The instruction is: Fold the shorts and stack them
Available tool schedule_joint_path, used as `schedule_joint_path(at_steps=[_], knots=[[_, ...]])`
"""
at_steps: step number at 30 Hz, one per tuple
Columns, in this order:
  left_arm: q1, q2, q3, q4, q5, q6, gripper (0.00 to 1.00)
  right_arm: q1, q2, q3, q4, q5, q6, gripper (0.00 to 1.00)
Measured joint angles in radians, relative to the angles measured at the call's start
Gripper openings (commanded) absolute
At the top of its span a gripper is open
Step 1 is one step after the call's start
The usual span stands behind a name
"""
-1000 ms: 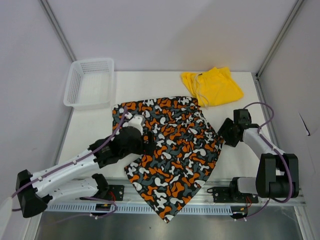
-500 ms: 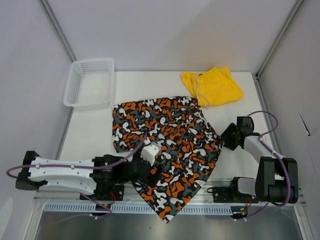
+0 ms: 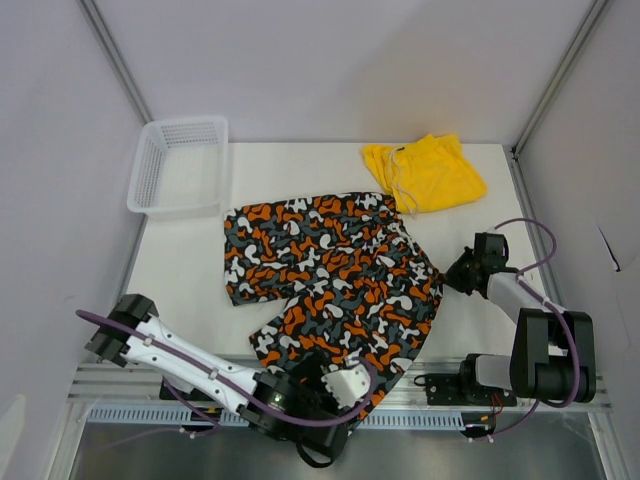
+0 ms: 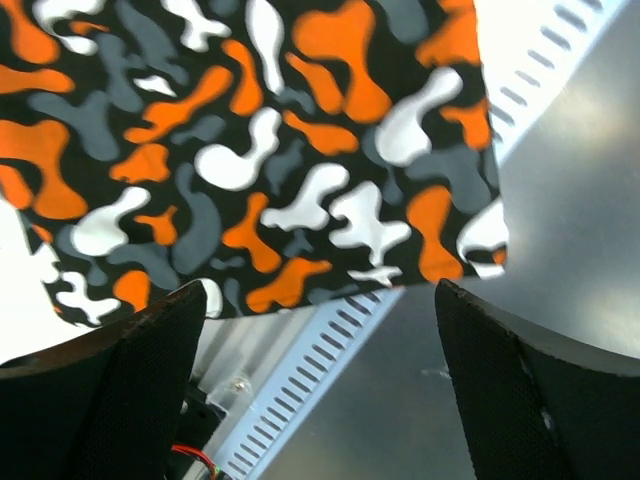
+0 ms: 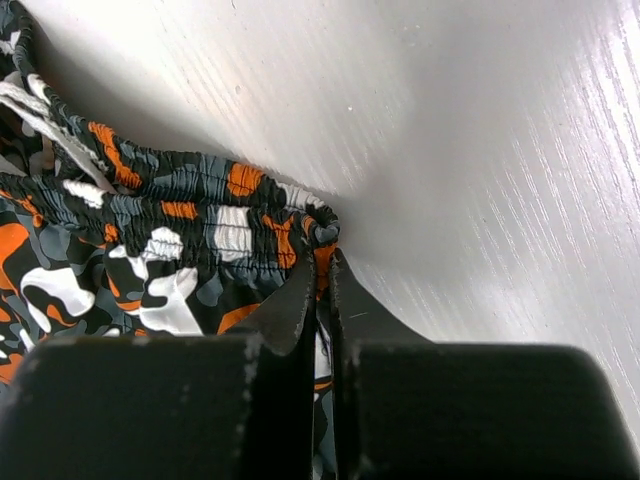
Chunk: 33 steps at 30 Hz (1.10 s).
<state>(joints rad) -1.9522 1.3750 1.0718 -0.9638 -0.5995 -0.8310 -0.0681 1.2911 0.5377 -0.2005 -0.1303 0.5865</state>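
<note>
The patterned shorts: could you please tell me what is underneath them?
The patterned shorts lie on the white table; their near hem hangs over the slotted metal rail. Whatever the cloth covers cannot be seen.

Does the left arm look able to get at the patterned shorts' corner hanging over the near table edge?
Probably yes: the left gripper is open right by that hanging corner of the patterned shorts, with nothing between them.

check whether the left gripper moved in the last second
Yes. The left gripper swung from over the patterned shorts down to the near rail, farther from the white mesh basket.
</note>
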Motion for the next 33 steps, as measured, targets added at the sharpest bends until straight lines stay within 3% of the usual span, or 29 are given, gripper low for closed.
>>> schedule_joint_path(at_steps=[12, 17, 25, 33], knots=[[-0.101, 0.147, 0.052, 0.097, 0.145, -0.007, 0.88, -0.001, -0.003, -0.034, 0.064, -0.025, 0.000, 0.00], [-0.095, 0.242, 0.098, 0.167, 0.195, -0.019, 0.79, -0.002, -0.010, -0.039, 0.067, -0.029, 0.000, 0.00], [-0.058, 0.289, 0.090, 0.227, 0.247, -0.035, 0.77, -0.002, -0.011, -0.044, 0.077, -0.039, 0.000, 0.00], [-0.013, 0.337, 0.058, 0.269, 0.298, -0.025, 0.67, -0.002, -0.013, -0.047, 0.080, -0.045, -0.001, 0.00]])
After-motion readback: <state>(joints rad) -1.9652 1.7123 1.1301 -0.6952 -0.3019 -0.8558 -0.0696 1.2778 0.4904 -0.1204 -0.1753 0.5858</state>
